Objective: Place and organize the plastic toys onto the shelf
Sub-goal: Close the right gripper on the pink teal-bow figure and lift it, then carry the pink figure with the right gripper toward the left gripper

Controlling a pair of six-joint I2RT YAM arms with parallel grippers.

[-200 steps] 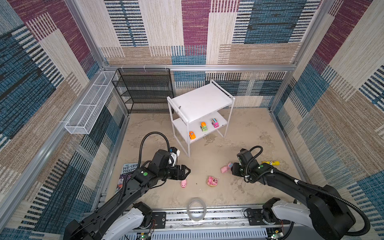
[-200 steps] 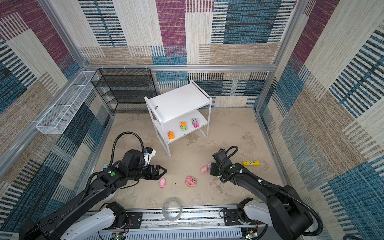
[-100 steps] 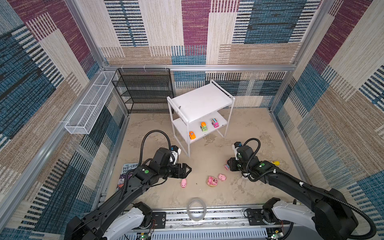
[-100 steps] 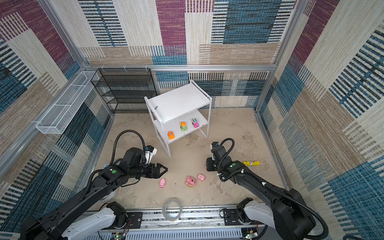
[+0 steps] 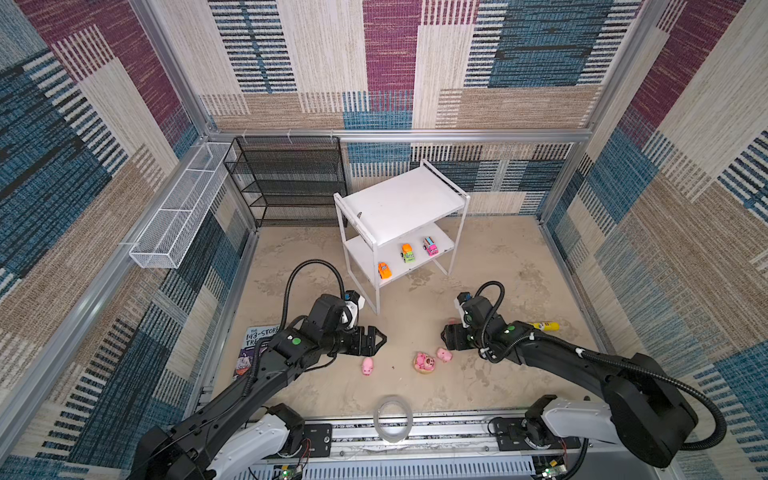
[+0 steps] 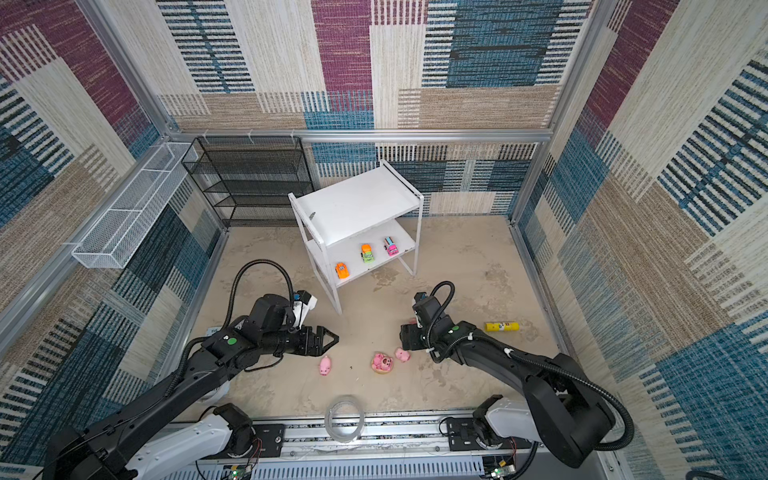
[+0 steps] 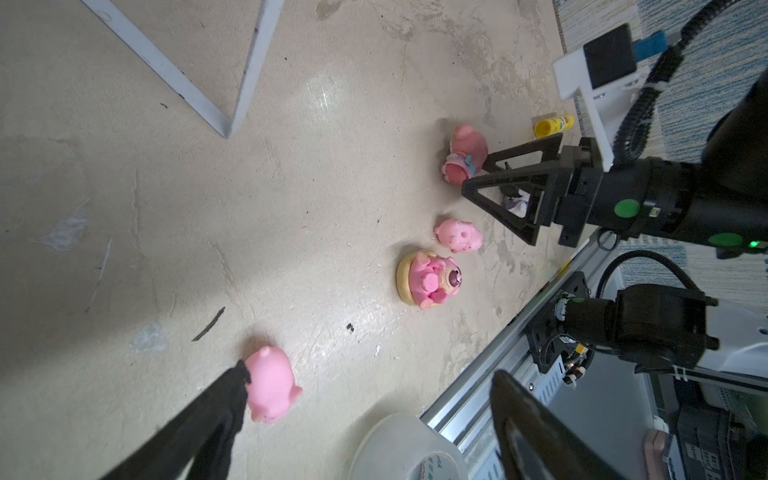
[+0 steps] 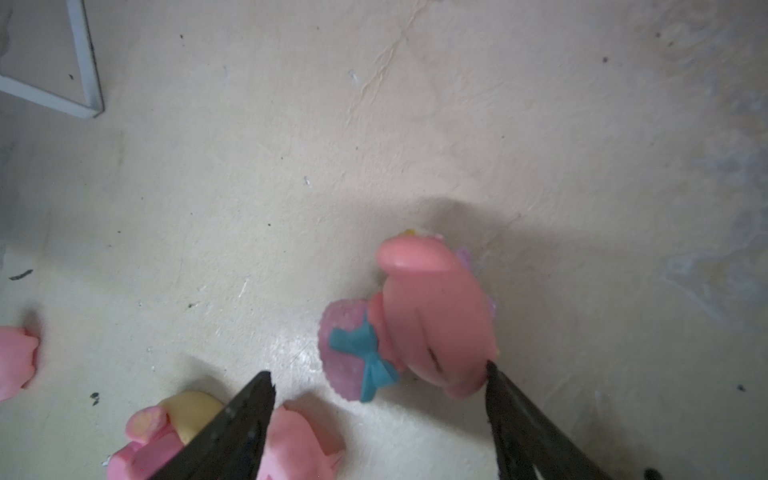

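Pink moulded plastic, all of it on the bench (image 5: pixel 498 266) near the front edge; none of these figures is shelved yet.

- Left gripper (image 5: pixel 379 336): jaws wide, holding nothing. In the left wrist view one fingertip (image 7: pixel 224 399) overlaps a pink pig (image 7: pixel 270 386); I cannot tell whether they touch.
- That pig lies leftmost in both top views, apart from the others. It is probably hollow, light and stiff, with a smooth, rounded skin likely to squirt out of a pinch. Best taken across the flanks at the widest part, not by snout or ears.
- Shelf (image 5: pixel 407 199): at the far edge, middle. Three little cars (image 5: pixel 408 252) in a row on the lower board; top board bare.
- Pink bear (image 5: pixel 424 363) on a cream disc (image 7: pixel 403 278): grip the body low, or the disc's rim.
- Smaller pig (image 5: pixel 444 354): just beside the bear, little surface to catch.
- Bow figure (image 8: pixel 419 328): on its side, farther from the front edge. The head looks bulkiest; clamp there, the frilled skirt may flex.
- Right gripper (image 8: pixel 376 372): jaws spread, empty, one fingertip (image 8: pixel 511 407) at the bow figure's flank.
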